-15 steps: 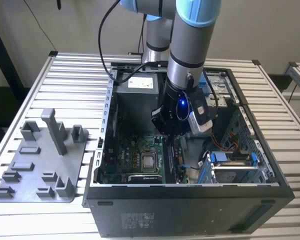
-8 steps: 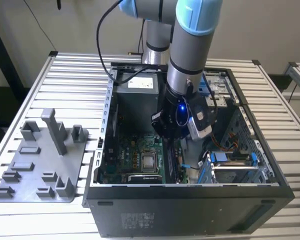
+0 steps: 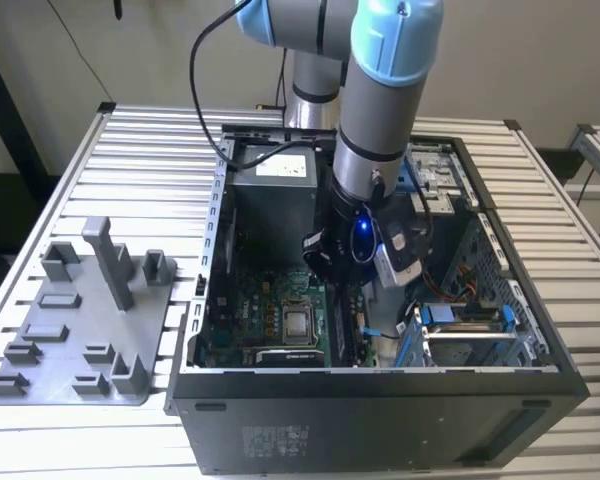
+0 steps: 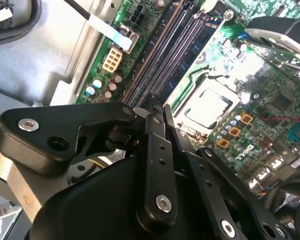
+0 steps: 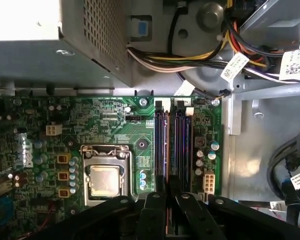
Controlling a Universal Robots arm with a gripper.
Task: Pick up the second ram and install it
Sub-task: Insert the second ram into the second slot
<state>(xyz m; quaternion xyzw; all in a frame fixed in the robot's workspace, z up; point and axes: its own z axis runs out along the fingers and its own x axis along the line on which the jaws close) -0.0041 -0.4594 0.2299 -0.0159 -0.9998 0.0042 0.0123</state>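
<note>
My gripper (image 4: 155, 106) is down inside the open computer case (image 3: 540, 350), with its black fingers (image 5: 155, 200) close together and the edge of a long thin memory stick visible between them. The tips sit about midway along the memory slots on the green motherboard (image 5: 115, 125). In line with them a long dark stick with a bluish sheen, the second ram (image 5: 163, 145), lies along a slot, and it also appears in the second wrist view (image 4: 177, 60). I cannot tell whether the tips touch it. In the exterior view the gripper (image 3: 342, 295) hangs over the board just to the right of the processor socket (image 3: 298, 322).
A grey fixture tray (image 3: 70, 350) with upright posts lies to the exterior view's left of the case. A grey power supply box (image 3: 270, 195) fills the case's far corner. Bundled cables (image 5: 225, 50) and a drive cage (image 3: 470, 335) crowd the side beyond the slots.
</note>
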